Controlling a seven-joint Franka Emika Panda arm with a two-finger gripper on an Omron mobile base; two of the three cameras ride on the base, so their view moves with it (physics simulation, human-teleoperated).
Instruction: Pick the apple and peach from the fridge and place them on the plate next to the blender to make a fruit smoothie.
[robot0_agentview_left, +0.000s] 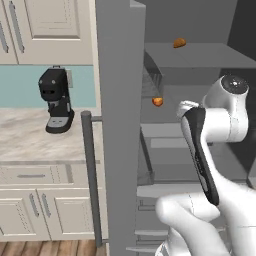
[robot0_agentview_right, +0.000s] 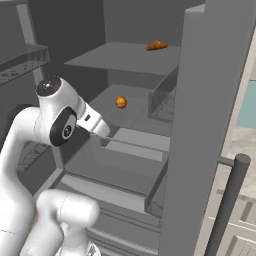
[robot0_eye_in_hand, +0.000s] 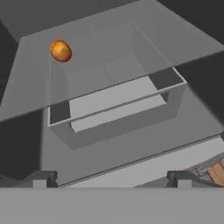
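Behind open fridge door (robot0_agentview_left: 120, 125) | coffee machine (robot0_agentview_left: 56, 100) | peach (robot0_eye_in_hand: 61, 50) on shelf

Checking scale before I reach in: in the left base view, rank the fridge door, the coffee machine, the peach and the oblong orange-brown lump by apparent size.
1. Fridge door, by far the largest.
2. Coffee machine.
3. Peach and oblong orange-brown lump: both tiny and look alike; they sit on different shelves, so I won't rank them.

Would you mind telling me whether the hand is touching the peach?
Apart. The hand view shows the peach on its shelf, far beyond the open hand.
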